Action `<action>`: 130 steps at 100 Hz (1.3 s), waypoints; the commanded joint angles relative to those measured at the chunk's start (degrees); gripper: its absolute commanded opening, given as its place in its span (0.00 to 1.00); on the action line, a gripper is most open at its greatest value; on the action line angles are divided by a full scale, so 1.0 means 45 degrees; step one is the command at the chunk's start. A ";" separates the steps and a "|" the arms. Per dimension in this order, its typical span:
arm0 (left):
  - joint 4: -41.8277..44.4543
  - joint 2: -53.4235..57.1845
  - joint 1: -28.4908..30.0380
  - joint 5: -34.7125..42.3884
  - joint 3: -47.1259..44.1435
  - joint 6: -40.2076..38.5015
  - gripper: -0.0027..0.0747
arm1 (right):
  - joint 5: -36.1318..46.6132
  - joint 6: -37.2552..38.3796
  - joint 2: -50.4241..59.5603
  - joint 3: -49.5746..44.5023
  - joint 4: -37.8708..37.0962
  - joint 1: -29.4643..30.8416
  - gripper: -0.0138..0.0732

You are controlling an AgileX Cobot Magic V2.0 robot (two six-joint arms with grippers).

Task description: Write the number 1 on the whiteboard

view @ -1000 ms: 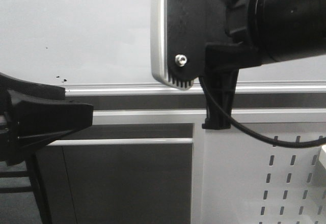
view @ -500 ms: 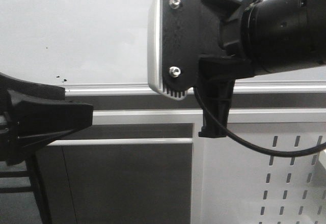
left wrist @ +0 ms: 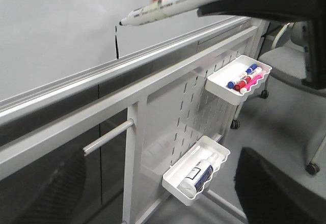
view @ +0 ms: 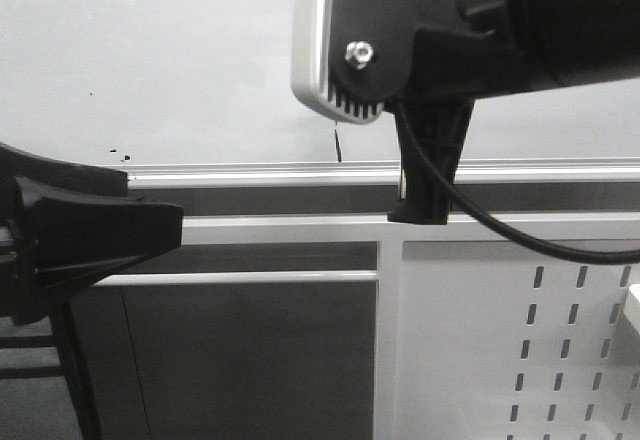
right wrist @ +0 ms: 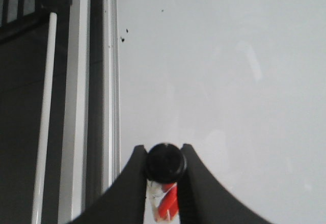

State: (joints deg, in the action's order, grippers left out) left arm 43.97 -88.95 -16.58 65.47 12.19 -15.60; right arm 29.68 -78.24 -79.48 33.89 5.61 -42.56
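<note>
The whiteboard (view: 150, 60) fills the upper front view, with its silver rail (view: 230, 172) below. A thin black upright stroke, the number 1 (view: 338, 145), stands just above the rail; it also shows in the left wrist view (left wrist: 116, 43). My right gripper (right wrist: 164, 155) is shut on a white marker (left wrist: 173, 5) with a black end cap (right wrist: 164, 162). The marker's tip (left wrist: 123, 22) is just above the stroke, close to the board. My left gripper (left wrist: 163, 203) is open and empty, low at the left, away from the board.
A white slotted panel (left wrist: 204, 102) below the board carries a tray of coloured markers (left wrist: 242, 78) and a tray with a spray bottle (left wrist: 198, 173). Tiny ink specks (view: 118, 152) dot the board's lower left. My right arm's wrist housing (view: 350, 30) blocks the board's centre.
My right arm has risen with the marker. The black stroke, hidden behind the wrist housing before, now shows above the rail. The left arm has not moved.
</note>
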 commanded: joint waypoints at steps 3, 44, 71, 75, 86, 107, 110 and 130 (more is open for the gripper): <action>-0.0326 0.0361 -0.0013 0.2619 0.0130 0.0028 0.74 | 0.0693 -0.0071 0.0963 0.0142 0.0044 -0.0368 0.09; -0.0326 0.0361 -0.0013 0.2619 0.0130 0.0028 0.74 | 0.1041 -0.1306 0.1477 0.0135 0.0158 -0.0530 0.09; -0.0326 0.0361 -0.0013 0.2619 0.0130 0.0028 0.74 | 0.1572 -0.1765 0.1432 0.0200 0.0319 0.0235 0.09; -0.0326 0.0361 -0.0013 0.2619 0.0130 0.0028 0.74 | 0.1572 -0.1765 0.1432 0.0200 0.0319 0.0267 0.09; -0.0326 0.0361 -0.0013 0.2619 0.0130 0.0028 0.74 | 0.1548 -0.1742 0.1401 0.0200 0.0319 0.0267 0.09; -0.0347 0.0361 -0.0013 0.2619 0.0130 0.0028 0.74 | 0.1603 -0.1742 0.0747 0.0200 0.0438 0.0267 0.09; -0.0347 0.0361 -0.0013 0.2619 0.0130 0.0028 0.74 | 0.1672 -0.1742 0.0632 0.0200 0.0504 0.0267 0.09; -0.0347 0.0361 -0.0013 0.2619 0.0130 0.0028 0.74 | 0.1943 -0.1742 -0.0157 0.0200 0.1124 0.0299 0.09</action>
State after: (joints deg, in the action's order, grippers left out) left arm 43.84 -88.95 -16.58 65.47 12.19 -15.51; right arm 32.90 -85.86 -80.66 33.23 9.71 -41.74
